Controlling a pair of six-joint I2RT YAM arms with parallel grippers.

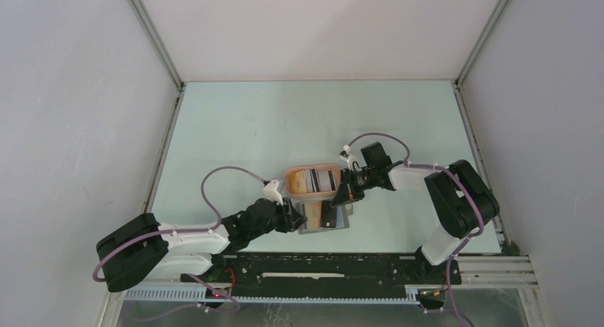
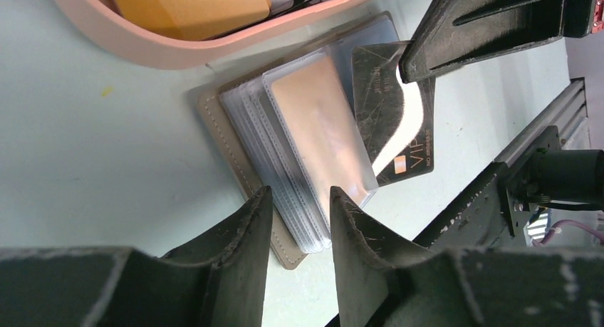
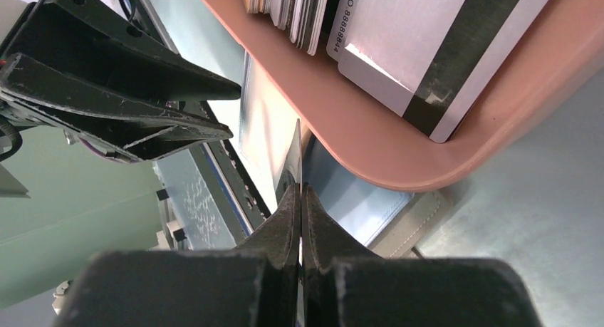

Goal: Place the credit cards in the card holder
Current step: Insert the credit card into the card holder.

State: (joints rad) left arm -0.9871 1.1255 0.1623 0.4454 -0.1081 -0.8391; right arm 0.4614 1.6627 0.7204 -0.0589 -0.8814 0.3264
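Pale-green counter (image 1: 235, 127). Card holder (image 2: 222, 138) open, one orange card (image 2: 320, 120) apparently sleeved. Right claw (image 3: 300, 193) pinches dark card (image 2: 377, 102), not yet inserted; left claw (image 2: 300, 196) parted. More cards (image 3: 420, 42) wait in tray (image 3: 370, 145).

A peach-orange oval tray (image 1: 288, 183) w/ a raised rim sits on the pale mint surface (image 1: 271, 120), approx. in the middle, nearer to the front edge. Plain light-grey walls (image 1: 71, 92) close the left, right and back sides, w/ thin metal strips (image 1: 153, 35) in the corners. Along the front edge lies a black rail (image 1: 392, 266), and just below it a white slotted duct (image 1: 299, 296). In the left wrist view a small yellow speck (image 2: 105, 92) is on the surface, near the tray but not touching it.
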